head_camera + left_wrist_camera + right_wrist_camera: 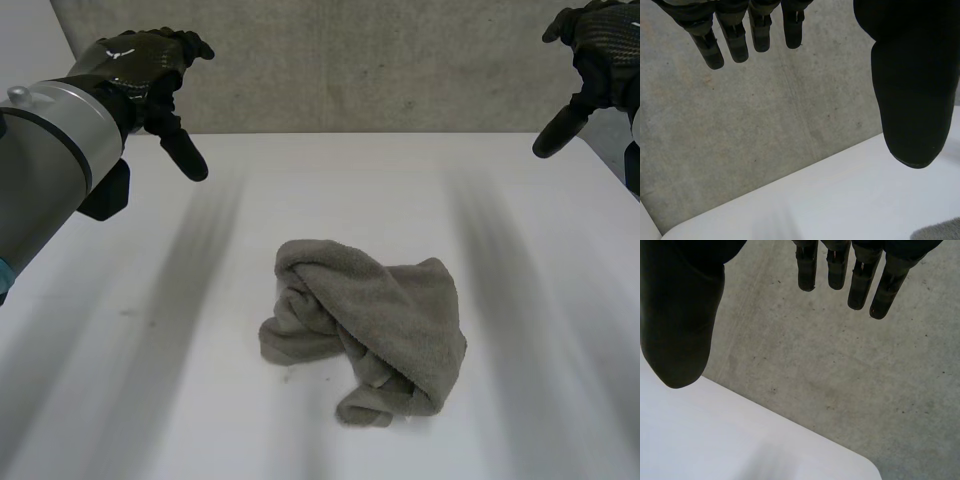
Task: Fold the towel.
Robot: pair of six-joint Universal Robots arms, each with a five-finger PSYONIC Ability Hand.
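At the middle of the table (300,180) the towel (370,325) lies crumpled; my left hand (145,65) and right hand (600,50) hover clear, fingers straight and empty, so I judge spreading it flat comes first.

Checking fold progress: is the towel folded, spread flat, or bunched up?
Bunched up, not folded. The towel lies on the table in a crumpled heap of twisted rolls, with no flat layers or straight edges.
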